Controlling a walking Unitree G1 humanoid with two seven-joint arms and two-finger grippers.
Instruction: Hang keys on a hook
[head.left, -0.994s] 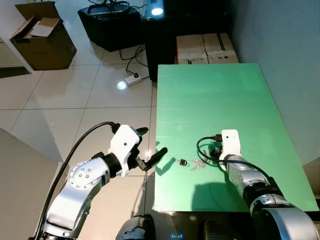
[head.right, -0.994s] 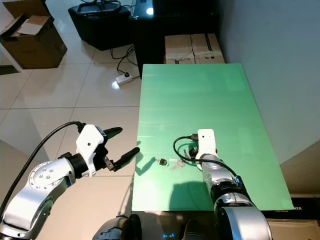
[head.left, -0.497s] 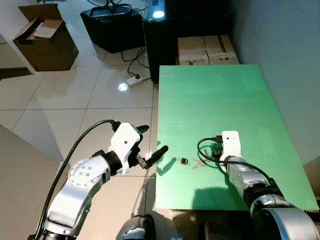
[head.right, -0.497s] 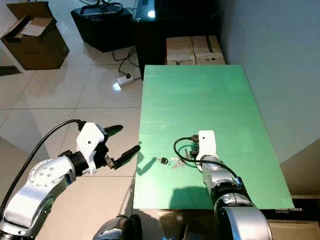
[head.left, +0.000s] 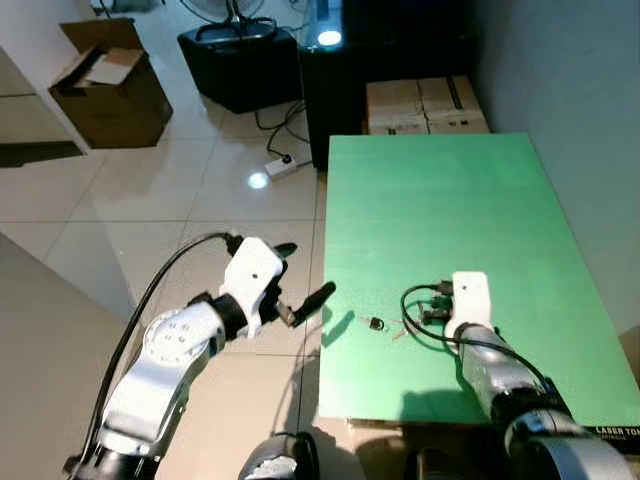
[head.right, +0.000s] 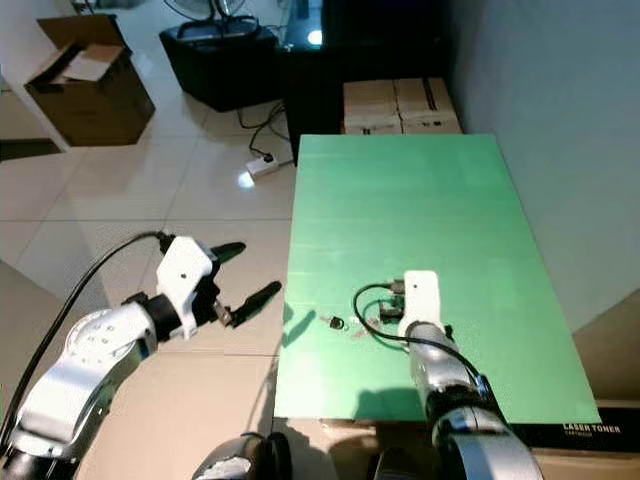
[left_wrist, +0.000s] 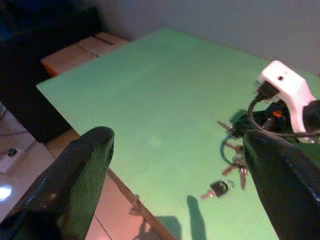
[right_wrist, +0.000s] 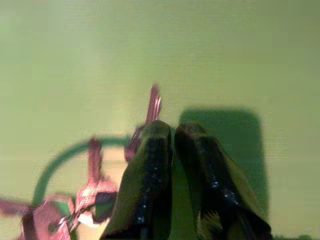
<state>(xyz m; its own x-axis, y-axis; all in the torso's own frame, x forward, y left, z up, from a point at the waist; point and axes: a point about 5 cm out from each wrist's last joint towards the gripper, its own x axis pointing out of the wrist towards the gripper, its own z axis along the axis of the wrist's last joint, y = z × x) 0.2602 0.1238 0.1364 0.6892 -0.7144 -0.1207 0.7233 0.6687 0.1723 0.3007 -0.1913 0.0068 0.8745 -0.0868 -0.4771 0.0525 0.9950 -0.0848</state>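
Observation:
A small bunch of keys (head.left: 398, 328) with a black fob (head.left: 375, 323) and a green ring (right_wrist: 65, 155) lies near the front of the green table (head.left: 440, 190). My right gripper (right_wrist: 172, 131) rests low on the table with its fingers pressed together at the bunch, and one key blade (right_wrist: 153, 102) pokes out past the tips. Its white wrist housing (head.left: 470, 295) leaves the fingers in view from above. My left gripper (head.left: 303, 272) hovers open off the table's left edge, over the floor, with nothing between its fingers (left_wrist: 90, 165).
Two cardboard boxes (head.left: 425, 100) sit on the floor behind the table's far end, beside a dark cabinet (head.left: 390, 40). A power strip (head.left: 285, 165) and cables lie on the tiles. An open carton (head.left: 110, 85) stands far left. A wall (head.left: 590, 120) runs along the right.
The whole view has shifted a little, so the camera moved. Both grippers and the keys keep their places on and beside the table.

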